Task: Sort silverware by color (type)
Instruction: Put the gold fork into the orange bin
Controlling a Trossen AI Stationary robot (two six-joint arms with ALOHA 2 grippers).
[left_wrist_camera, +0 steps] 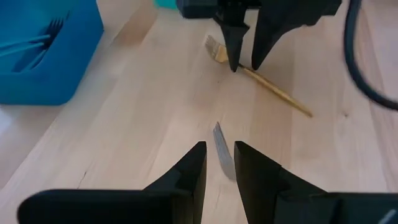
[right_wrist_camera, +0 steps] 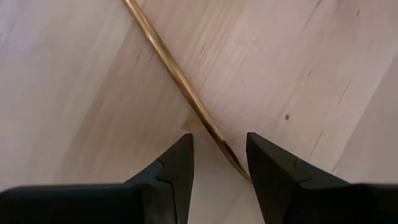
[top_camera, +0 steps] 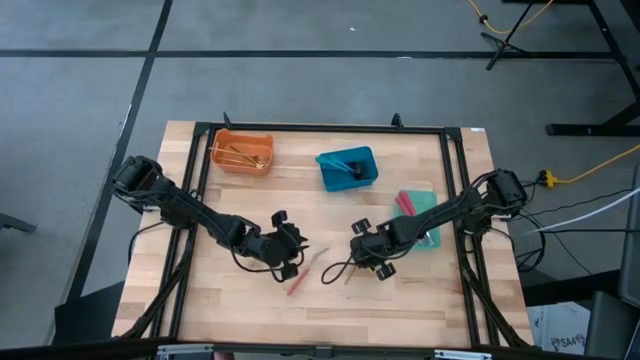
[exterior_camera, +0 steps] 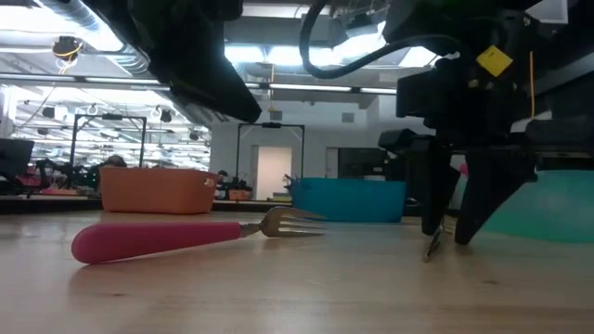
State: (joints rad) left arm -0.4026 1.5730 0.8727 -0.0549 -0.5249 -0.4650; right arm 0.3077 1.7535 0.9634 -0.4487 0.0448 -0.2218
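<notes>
A red-handled fork point(exterior_camera: 186, 237) lies flat on the wooden table, and its silver end point(left_wrist_camera: 221, 151) shows just beyond my left gripper point(left_wrist_camera: 219, 163). That gripper hangs open above the fork point(top_camera: 303, 275), clear of it. A slim gold utensil point(right_wrist_camera: 177, 74) lies flat on the table to the right. My right gripper point(right_wrist_camera: 219, 165) points down over one end of it, open, with one finger on each side of it point(left_wrist_camera: 261, 78). Its fingertips reach almost to the table point(exterior_camera: 447, 237). More silverware lies in the bins.
An orange bin point(top_camera: 243, 150) with gold pieces stands at the far left. A blue bin point(top_camera: 347, 167) with blue-handled pieces is at the far middle. A green bin point(top_camera: 425, 215) with red pieces lies under the right arm. Bare wood lies along the near edge.
</notes>
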